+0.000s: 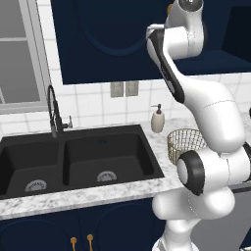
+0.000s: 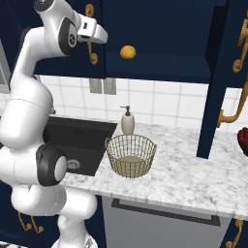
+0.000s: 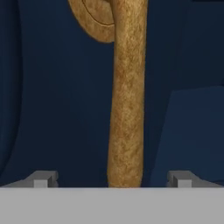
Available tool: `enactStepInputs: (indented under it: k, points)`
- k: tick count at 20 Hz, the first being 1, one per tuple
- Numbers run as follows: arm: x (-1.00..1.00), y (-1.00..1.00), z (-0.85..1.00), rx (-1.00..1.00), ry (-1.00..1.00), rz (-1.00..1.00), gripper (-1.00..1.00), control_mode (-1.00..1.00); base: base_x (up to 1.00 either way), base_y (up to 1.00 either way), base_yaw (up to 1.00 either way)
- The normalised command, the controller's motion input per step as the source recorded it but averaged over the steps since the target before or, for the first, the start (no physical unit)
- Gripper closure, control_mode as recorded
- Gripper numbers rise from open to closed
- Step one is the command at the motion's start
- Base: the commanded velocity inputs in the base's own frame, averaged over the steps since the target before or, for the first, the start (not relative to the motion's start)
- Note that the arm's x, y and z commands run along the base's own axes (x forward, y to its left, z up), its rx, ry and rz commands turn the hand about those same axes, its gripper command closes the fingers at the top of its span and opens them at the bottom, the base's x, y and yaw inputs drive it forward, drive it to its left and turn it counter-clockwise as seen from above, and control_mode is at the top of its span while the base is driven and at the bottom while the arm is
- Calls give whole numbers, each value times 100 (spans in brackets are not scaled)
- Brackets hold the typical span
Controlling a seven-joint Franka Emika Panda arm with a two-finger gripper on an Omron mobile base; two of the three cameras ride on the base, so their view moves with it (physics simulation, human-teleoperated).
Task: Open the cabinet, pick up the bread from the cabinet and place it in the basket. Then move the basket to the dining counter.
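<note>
We hold our gripper (image 3: 112, 179) wide around the cabinet's (image 2: 160, 29) brass handle (image 3: 127, 100), to close and pull that door.

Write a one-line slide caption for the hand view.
Open gripper straddling the brass handle of the navy cabinet door, fingertips either side, not yet closed.

Handle between the spread jaws, open shelf beyond

The brass handle (image 3: 127, 96) stood midway between the wide-apart fingertips (image 3: 41, 178), with free gaps on either side of it. Past the jaws the cabinet (image 2: 160, 29) stood open around the bread (image 2: 128, 52); an open door (image 2: 220, 82) flanked that gap.
</note>
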Motion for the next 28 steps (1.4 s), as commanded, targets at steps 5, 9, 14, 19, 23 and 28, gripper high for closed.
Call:
enactStepInputs:
  k: [5,9,14,19,23,28]
  points:
    - [27,0,0,0,0,3,100,-100,0,0,0]
    - [6,0,0,0,-1,0,100,-100,0,0,0]
    - [-36,10,4,-5,-7,0,100,-100,0,0,0]
    - [-92,49,4,-18,-12,-10,100,-100,0,0,0]
    - [-100,52,0,-7,-14,-24,100,-100,0,0,0]
    - [-100,55,4,0,-8,-34,100,-100,0,0,0]
